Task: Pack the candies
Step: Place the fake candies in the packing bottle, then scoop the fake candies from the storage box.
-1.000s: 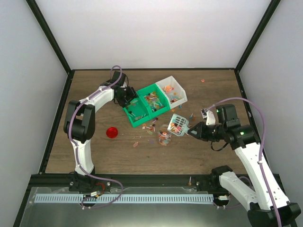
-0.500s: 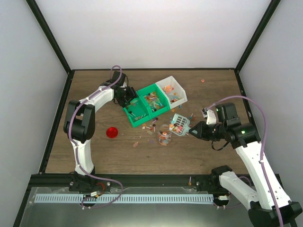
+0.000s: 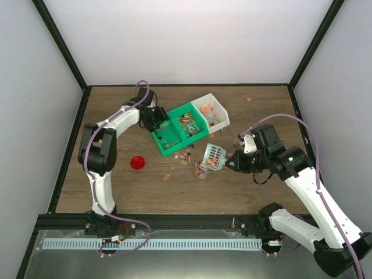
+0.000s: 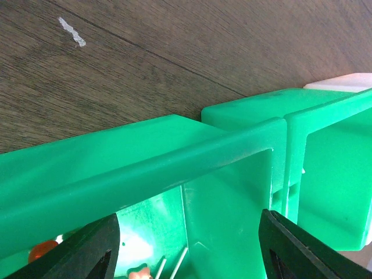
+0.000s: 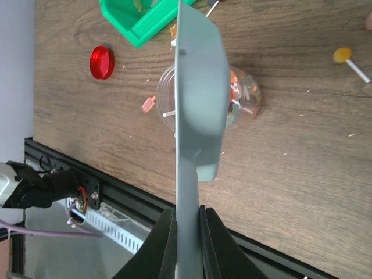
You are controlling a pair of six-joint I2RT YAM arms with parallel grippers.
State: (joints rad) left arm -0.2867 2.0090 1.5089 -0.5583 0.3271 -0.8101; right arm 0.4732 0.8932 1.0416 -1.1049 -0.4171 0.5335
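Candies lie scattered on the table, in the green bins and in the white bin. My right gripper is shut on the handle of the pale blue-green scoop, whose head is tilted over a clear jar. In the right wrist view the scoop is edge-on above the jar, and the gripper clamps its handle. My left gripper is at the green bin's left end. It is open in the left wrist view, over the bin's left compartment.
A round red lid lies left of the jar and also shows in the right wrist view. A yellow lollipop and a pink candy lie loose on the wood. The table's front rail is close below.
My right gripper has moved left with the scoop and tipped its head over the clear jar. The left arm has not moved.
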